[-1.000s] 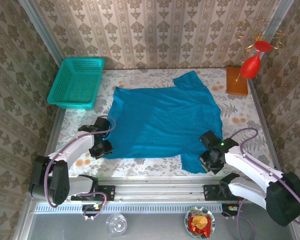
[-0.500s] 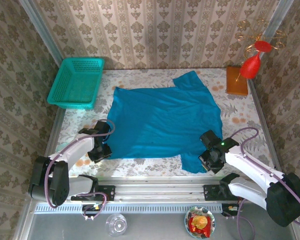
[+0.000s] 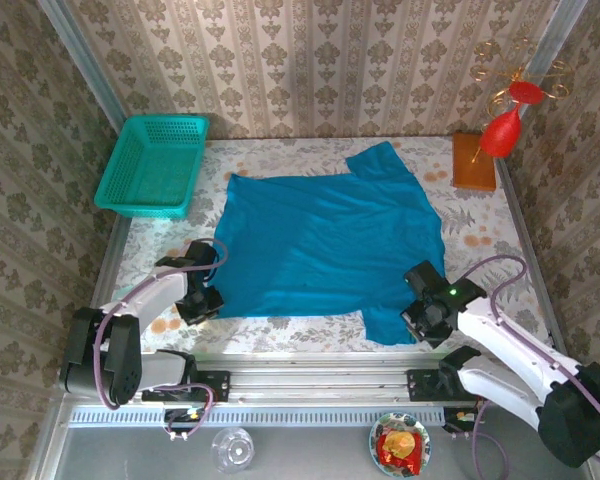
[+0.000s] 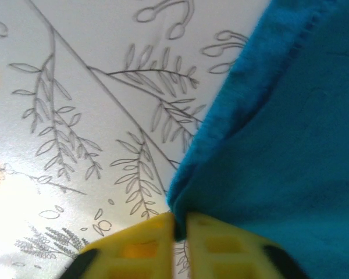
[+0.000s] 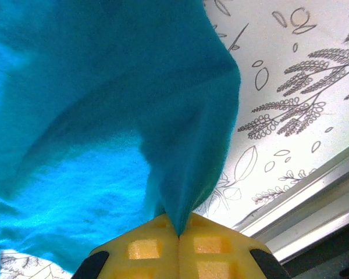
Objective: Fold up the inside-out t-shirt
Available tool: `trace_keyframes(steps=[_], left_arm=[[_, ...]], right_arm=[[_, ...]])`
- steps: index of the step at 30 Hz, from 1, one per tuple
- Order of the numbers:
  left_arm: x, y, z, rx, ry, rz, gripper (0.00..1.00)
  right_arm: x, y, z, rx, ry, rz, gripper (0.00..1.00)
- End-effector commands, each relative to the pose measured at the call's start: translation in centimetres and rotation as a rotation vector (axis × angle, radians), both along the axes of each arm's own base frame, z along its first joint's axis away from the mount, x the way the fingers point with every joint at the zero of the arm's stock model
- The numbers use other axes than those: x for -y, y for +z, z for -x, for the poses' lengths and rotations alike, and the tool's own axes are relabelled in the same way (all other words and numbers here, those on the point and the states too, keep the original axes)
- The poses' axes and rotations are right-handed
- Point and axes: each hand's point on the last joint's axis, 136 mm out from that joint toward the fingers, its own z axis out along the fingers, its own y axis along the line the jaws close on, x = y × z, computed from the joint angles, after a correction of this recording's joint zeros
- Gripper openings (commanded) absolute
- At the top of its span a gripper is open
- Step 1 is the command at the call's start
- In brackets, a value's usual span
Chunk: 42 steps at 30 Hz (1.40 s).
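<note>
Teal mesh basket (image 3: 168,119) sits near the spread blue t-shirt (image 3: 325,245).

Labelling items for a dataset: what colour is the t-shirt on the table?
Plain bright blue t-shirt, unprinted; clearest in the top external view.

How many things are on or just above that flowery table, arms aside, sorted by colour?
Blue: 1, the t-shirt
Teal: 1, the basket
Brown: 1, the wooden block
Red: 1, the ornament above the wooden block
Total: 4
</note>
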Motion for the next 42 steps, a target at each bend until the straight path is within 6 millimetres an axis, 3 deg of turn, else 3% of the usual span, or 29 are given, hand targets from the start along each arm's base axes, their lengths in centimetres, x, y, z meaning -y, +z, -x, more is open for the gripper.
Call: trace_keyframes(steps=[1, 4, 10, 16, 24, 30, 34, 42], left_arm=[[-0.4, 0.5, -0.2, 0.026, -0.001, -0.009, 0.05], [-0.4, 2.5, -0.8, 0.107, 0.017, 0.006, 0.0], [-0.4, 5.2, -0.6, 0.187, 0.056, 0.04, 0.0], [0.0, 7.1, -0.1, 0.237, 0.077, 0.087, 0.0], [0.3, 10.6, -0.7, 0.326, 0.039, 0.116, 0.0], [1.0, 11.4, -3.6, 0.35, -0.013, 0.121, 0.0], [1.3, 10.5, -6.1, 0.33, -0.044, 0.123, 0.0], [-0.2, 8.8, -11.0, 0.296, -0.074, 0.085, 0.0]], right_arm=[[1.4, 1.6, -0.1, 0.033, 0.022, 0.073, 0.0], [1.7, 2.9, -0.1, 0.058, 0.06, 0.09, 0.0], [2.4, 5.0, 1.0, 0.121, 0.08, 0.073, 0.0], [2.1, 6.5, 2.3, 0.17, 0.087, 0.003, 0.0], [1.3, 9.2, 2.2, 0.241, 0.153, -0.057, 0.0], [1.4, 11.2, -1.2, 0.318, 0.197, 0.036, 0.0], [1.0, 11.8, -4.9, 0.348, 0.24, 0.107, 0.0], [1.7, 13.1, -12.2, 0.402, 0.246, 0.169, 0.0]])
